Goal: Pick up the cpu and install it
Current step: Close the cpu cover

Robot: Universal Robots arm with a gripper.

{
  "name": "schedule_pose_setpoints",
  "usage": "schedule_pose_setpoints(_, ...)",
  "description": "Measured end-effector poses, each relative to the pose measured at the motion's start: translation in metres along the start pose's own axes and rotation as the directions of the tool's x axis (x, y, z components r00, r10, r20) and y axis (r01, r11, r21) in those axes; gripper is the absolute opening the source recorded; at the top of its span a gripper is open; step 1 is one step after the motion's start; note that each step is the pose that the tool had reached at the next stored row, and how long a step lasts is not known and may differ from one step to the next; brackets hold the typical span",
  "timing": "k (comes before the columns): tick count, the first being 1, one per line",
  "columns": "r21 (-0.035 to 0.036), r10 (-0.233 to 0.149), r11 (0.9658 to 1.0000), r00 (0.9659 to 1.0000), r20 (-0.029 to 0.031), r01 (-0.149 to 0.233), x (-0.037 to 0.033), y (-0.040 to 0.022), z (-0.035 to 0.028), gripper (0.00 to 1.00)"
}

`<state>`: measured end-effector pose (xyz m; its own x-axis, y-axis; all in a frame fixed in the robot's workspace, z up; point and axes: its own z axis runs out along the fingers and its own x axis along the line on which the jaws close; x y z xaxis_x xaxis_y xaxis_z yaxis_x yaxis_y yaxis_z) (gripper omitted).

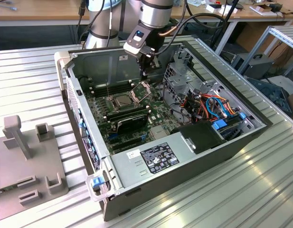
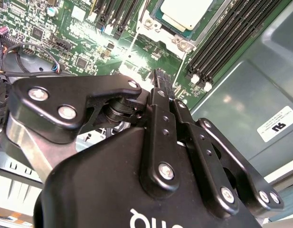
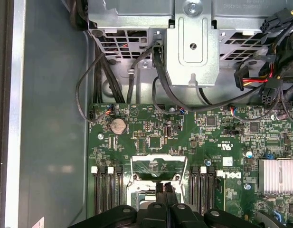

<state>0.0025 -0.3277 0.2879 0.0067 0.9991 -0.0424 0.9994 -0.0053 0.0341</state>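
Observation:
The cpu [image 2: 184,12] lies flat in the dark socket [image 1: 121,100] on the green motherboard, silvery face up. It also shows as a grey square cpu [image 1: 122,100] in the exterior view. The socket's metal frame [image 1: 141,88] stands tilted up beside it. My gripper [image 1: 144,72] hangs above that raised frame, apart from the board. Its two black fingers are pressed together with nothing between them in both wrist views, gripper [image 2: 160,78] and gripper [image 3: 164,189]. The frame [image 3: 158,164] lies just beyond the fingertips.
The open computer case [image 1: 65,71] sits on a ribbed metal table. A metal drive cage [image 1: 184,80] stands close to the arm on the exterior view's right, with coloured cables [image 1: 217,107] beyond. A black block [image 1: 132,119] and the power supply [image 1: 151,159] lie nearer. A grey fixture [image 1: 23,156] stands outside.

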Motion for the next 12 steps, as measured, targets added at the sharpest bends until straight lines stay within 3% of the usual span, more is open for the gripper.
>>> schedule_pose_setpoints(12, 0.0000, 0.000, 1.0000, 1.0000, 0.0001, 0.000, 0.0000, 0.0029, 0.0001, 0.11)
